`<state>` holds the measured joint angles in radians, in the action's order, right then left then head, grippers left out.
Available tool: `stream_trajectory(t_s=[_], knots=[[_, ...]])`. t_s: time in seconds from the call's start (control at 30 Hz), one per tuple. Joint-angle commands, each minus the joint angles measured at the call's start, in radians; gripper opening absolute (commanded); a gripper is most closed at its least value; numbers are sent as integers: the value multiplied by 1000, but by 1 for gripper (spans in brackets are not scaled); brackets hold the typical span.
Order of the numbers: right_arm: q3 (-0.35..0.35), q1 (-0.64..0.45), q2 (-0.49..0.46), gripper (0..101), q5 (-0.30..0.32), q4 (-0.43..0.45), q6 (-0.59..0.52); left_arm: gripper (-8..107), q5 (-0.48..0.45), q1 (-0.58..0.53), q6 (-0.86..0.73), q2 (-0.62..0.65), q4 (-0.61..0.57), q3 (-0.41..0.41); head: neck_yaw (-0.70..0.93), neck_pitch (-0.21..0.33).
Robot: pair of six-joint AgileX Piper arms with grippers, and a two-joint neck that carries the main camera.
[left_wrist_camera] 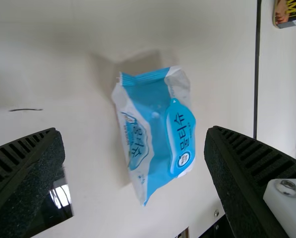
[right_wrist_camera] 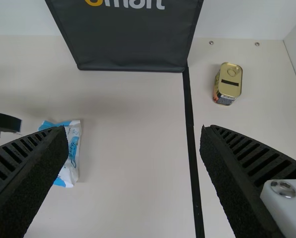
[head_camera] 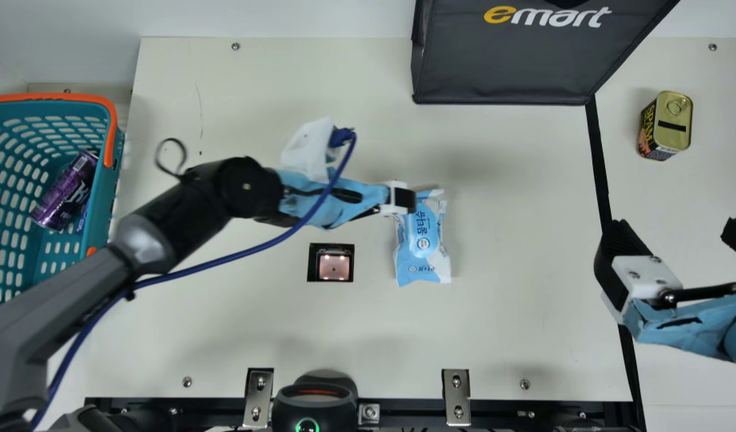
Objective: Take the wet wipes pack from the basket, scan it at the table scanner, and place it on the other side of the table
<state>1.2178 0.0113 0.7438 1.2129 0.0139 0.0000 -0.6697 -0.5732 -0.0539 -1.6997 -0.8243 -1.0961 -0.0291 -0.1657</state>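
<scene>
We judge the step in hand to be the changeover between scanning and placing, though we cannot tell whether the scan took. Our left pincer (left_wrist_camera: 134, 133) has its fingers wide apart above one end of the pack (head_camera: 421, 246), which lies flat on the table (head_camera: 517, 198), between that pincer's near neighbour, the scanner (head_camera: 333, 266), and our right pincer (right_wrist_camera: 134, 131). The right one's fingers are apart too, near the black line (head_camera: 598, 150). Next, we would clear the left pincer away, bring the right one over the pack, close gently and carry it past the line, towards the can (head_camera: 673, 123).

The pack is soft, crinkled blue-and-white film with a crimped end and a smooth oval lid; the can is hard, rounded metal. Our fingers are black and ribbed.
</scene>
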Motion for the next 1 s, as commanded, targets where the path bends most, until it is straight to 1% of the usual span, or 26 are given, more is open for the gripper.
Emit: stream_trajectory(t_s=[0.0, 0.23, 0.5, 0.73, 0.97], knots=[[0, 0, 0, 95, 0, 0, 0, 90, -21, 64, -171, 42, -54, 37, 2, 27], [0, 0, 0, 95, 0, 0, 0, 90, -62, 201, -332, 161, -80, 137, 2, 27], [0, 0, 0, 95, 0, 0, 0, 90, -71, 323, -417, 314, -44, 234, 2, 27], [0, 0, 0, 95, 0, 0, 0, 90, -49, 390, -398, 455, 49, 299, 2, 27], [0, 0, 0, 95, 0, 0, 0, 90, -29, 419, -307, 593, 178, 340, 2, 27]])
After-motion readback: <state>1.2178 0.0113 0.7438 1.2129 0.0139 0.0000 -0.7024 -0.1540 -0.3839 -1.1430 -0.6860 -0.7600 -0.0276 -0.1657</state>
